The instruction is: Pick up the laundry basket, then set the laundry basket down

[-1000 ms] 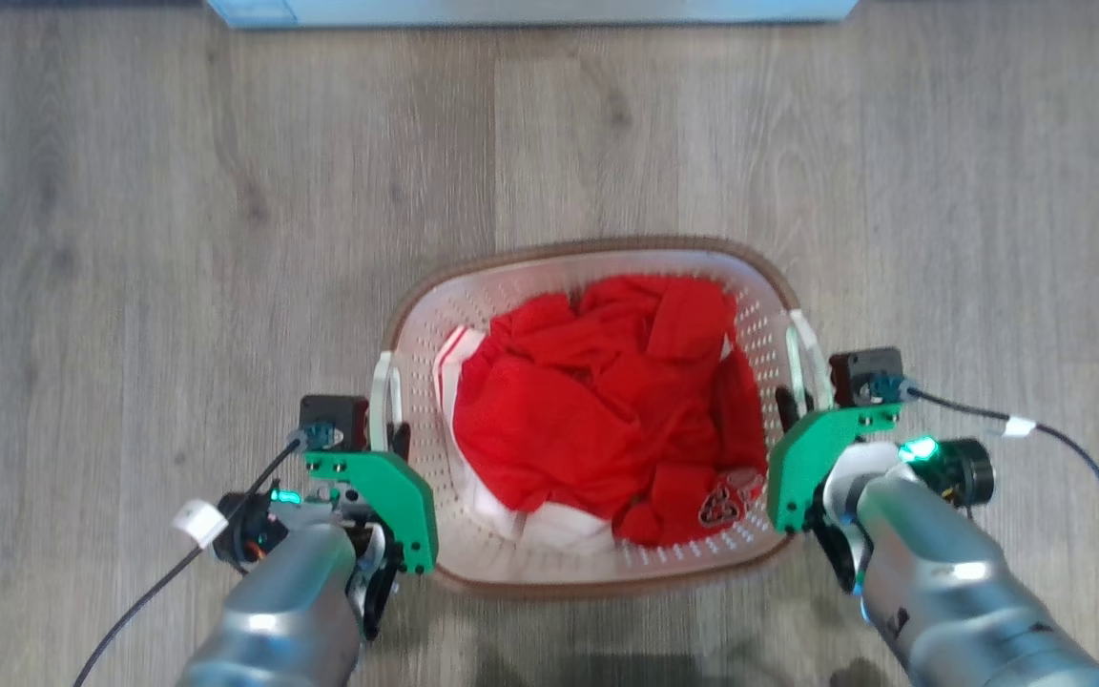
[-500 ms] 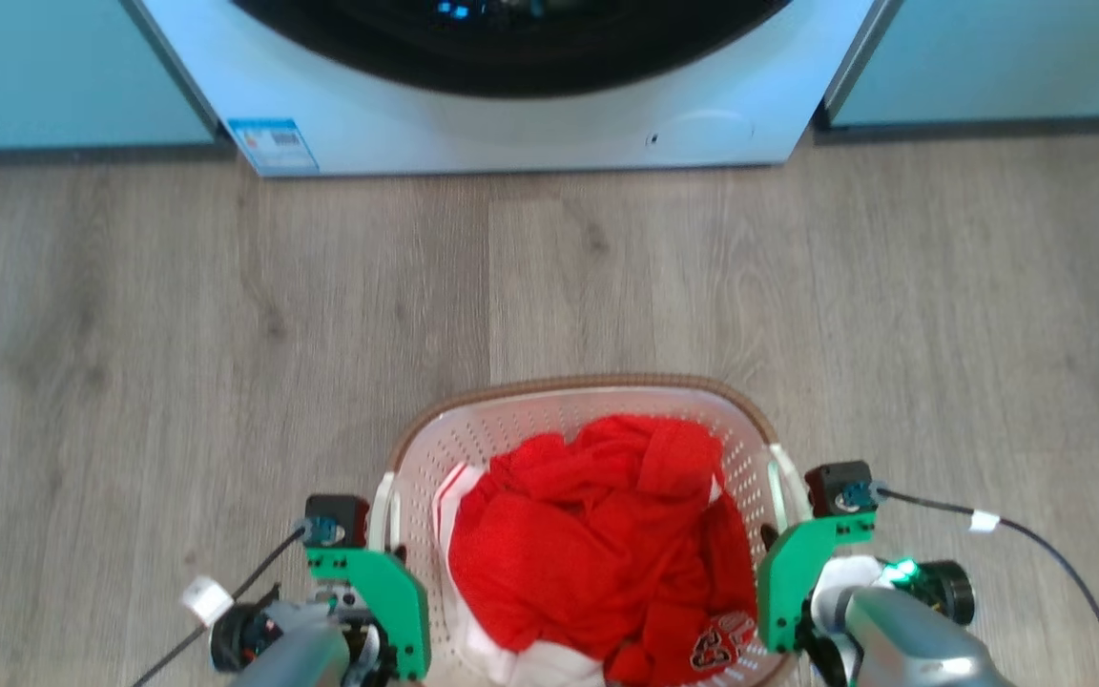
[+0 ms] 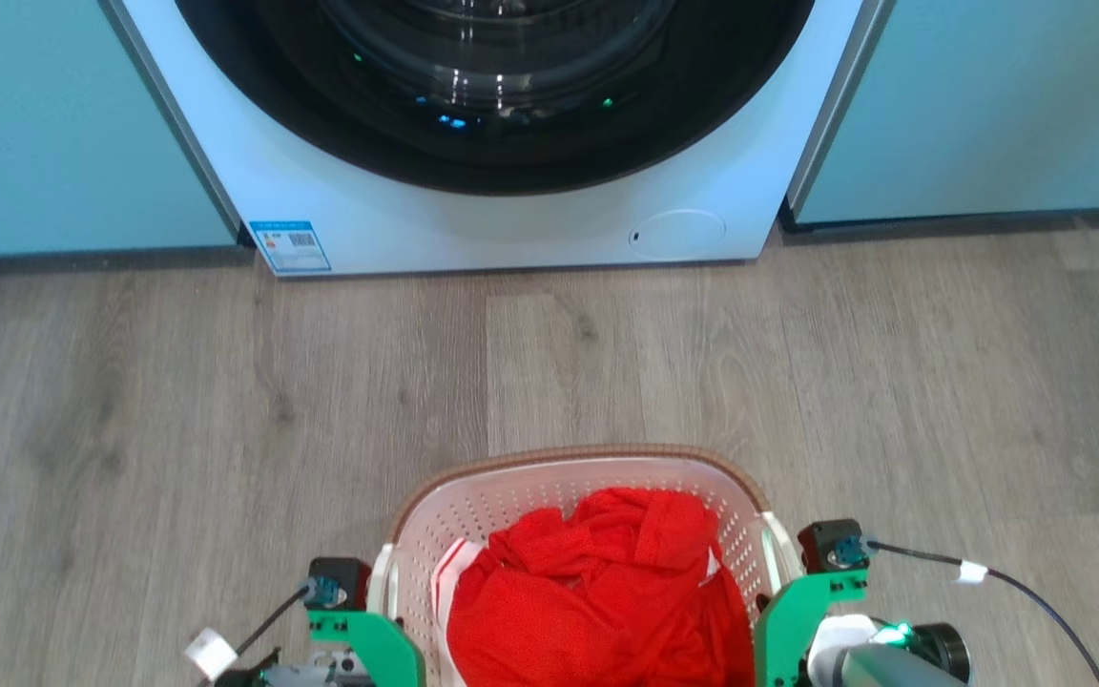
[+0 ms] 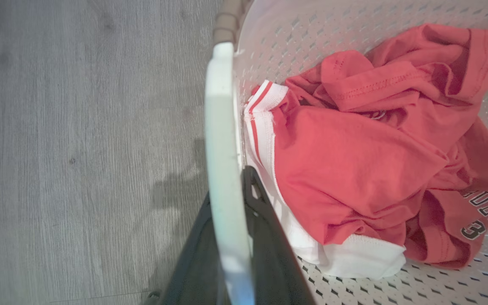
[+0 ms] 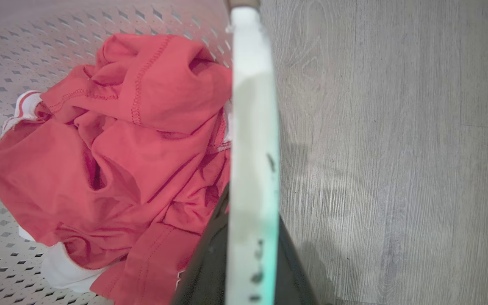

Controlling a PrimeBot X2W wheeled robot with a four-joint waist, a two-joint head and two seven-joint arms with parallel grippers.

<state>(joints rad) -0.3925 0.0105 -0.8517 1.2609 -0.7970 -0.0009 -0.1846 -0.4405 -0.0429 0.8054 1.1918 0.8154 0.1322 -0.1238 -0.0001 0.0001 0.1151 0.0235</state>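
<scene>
Looks like the lift/carry step is in hand. The laundry basket (image 3: 578,456) is held low in front of the robot, well apart from the washing machine (image 3: 473,219). The left gripper (image 4: 227,186) is clamped on the left handle (image 4: 220,127) and the right gripper (image 5: 252,207) on the right handle (image 5: 252,106). A red shirt (image 3: 597,582) is piled inside. Whether the base is clear of the floor (image 3: 225,382) can't be told. For set-down, both arms would need to be lowered evenly, then the handles released.
</scene>
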